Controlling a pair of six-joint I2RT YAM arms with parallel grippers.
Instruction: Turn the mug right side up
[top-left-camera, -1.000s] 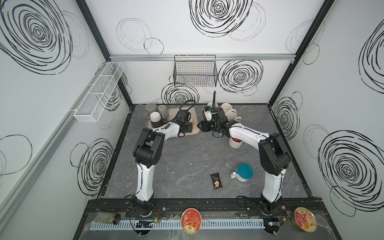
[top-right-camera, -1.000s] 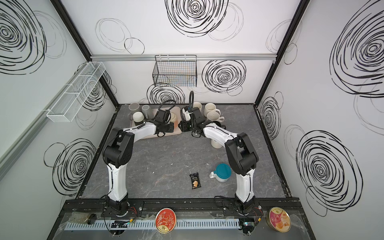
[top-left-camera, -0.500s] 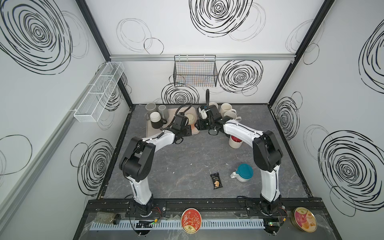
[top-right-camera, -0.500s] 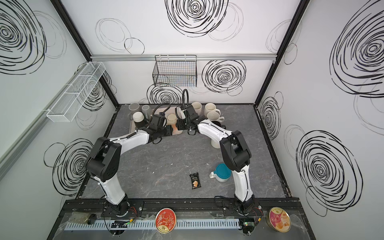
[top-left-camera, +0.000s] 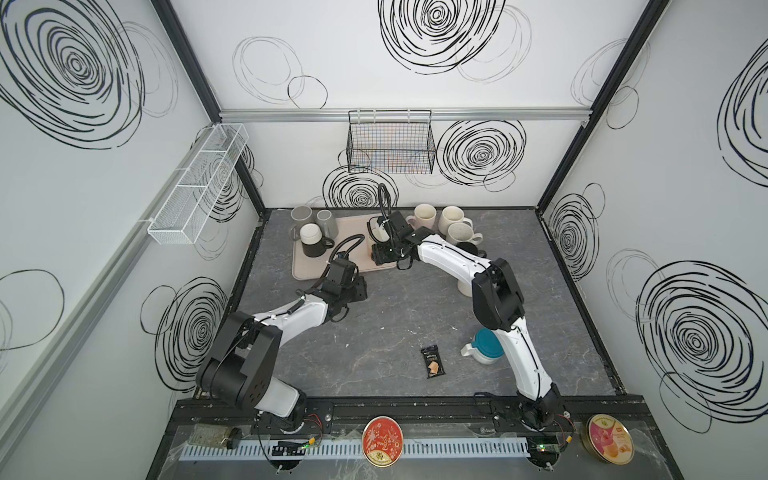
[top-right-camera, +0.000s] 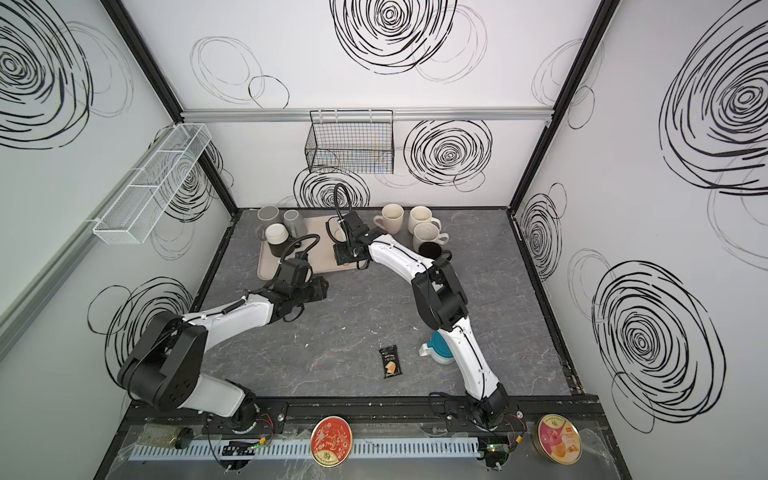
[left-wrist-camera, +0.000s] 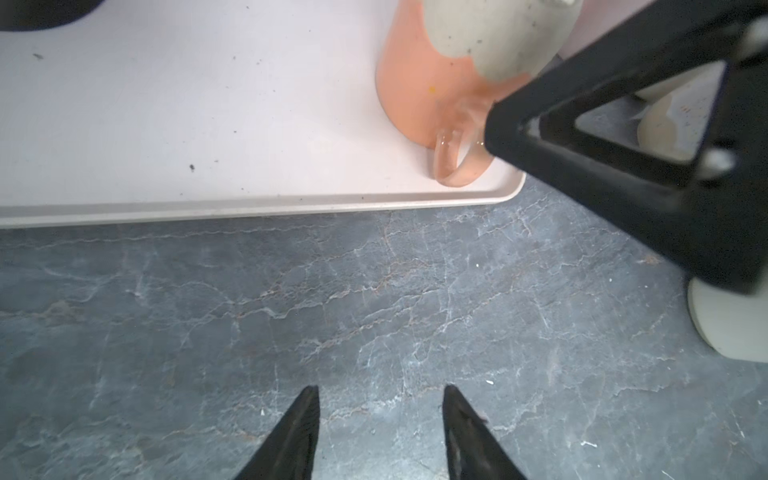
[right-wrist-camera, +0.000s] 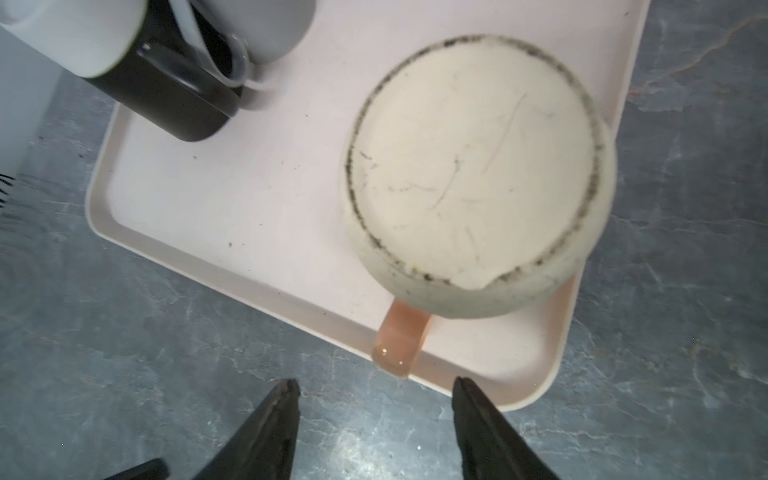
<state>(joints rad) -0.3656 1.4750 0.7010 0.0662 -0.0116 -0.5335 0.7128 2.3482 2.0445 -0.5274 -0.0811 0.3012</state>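
Left gripper (left-wrist-camera: 381, 390): pulled back off tray (top-left-camera: 309, 268) to over table (left-wrist-camera: 374, 291), fingers spread, empty.
Mug (right-wrist-camera: 473, 166): stayed base-up on tray's right end, upper centre in both top views.
Right gripper (right-wrist-camera: 376, 382): widened, fingers apart, nothing pinched, hung over mug.
Meaning: flip not begun; grab likely left to right arm.

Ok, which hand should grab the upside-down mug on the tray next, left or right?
Right, I'd say. The right hand hovers open just short of the mug, its handle pointing between the jaws. The left hand is open too, but over bare table, short of the tray.
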